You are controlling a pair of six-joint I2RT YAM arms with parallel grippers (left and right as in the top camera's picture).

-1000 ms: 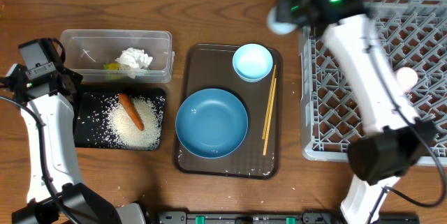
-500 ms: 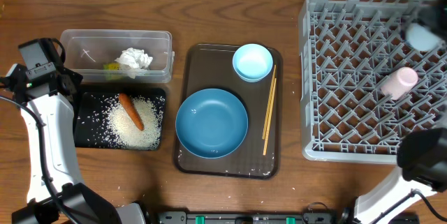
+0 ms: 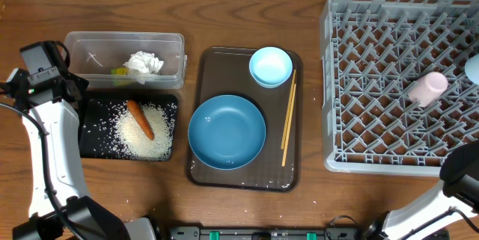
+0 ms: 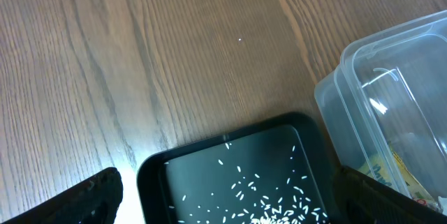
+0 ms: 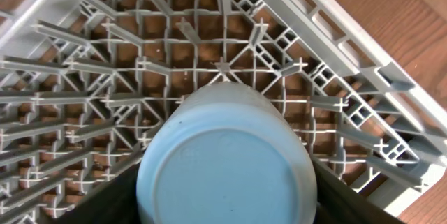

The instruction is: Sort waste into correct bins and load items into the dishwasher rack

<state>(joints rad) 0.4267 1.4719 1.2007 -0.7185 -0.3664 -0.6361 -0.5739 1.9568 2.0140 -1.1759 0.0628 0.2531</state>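
My right gripper (image 5: 227, 189) is shut on a light-blue cup (image 5: 227, 161), seen base first, low over the grey dishwasher rack (image 5: 335, 35) near its corner. Overhead, only a sliver of that cup (image 3: 474, 68) shows at the rack's (image 3: 337, 158) right edge. A pale pink cup (image 3: 426, 88) lies in the rack. The blue dish (image 3: 227, 131), small light-blue bowl (image 3: 270, 66) and chopsticks (image 3: 288, 120) rest on the brown tray (image 3: 239, 180). Rice (image 3: 146, 135) and a carrot (image 3: 140, 119) lie in the black tray (image 3: 93, 146). Tissue (image 3: 144, 63) and a wrapper (image 3: 118, 70) sit in the clear tub (image 3: 82, 42). My left gripper (image 3: 73, 90) hangs open.
In the left wrist view the open left gripper (image 4: 241, 210) hovers over the black tray's (image 4: 150, 175) far corner, with scattered rice (image 4: 279, 203) below and the clear tub (image 4: 363, 91) at the right. Bare wooden table (image 4: 140, 56) lies beyond.
My right arm swung from above the brown tray's back across the rack to its right edge, carrying the light-blue cup. The left arm has not moved.
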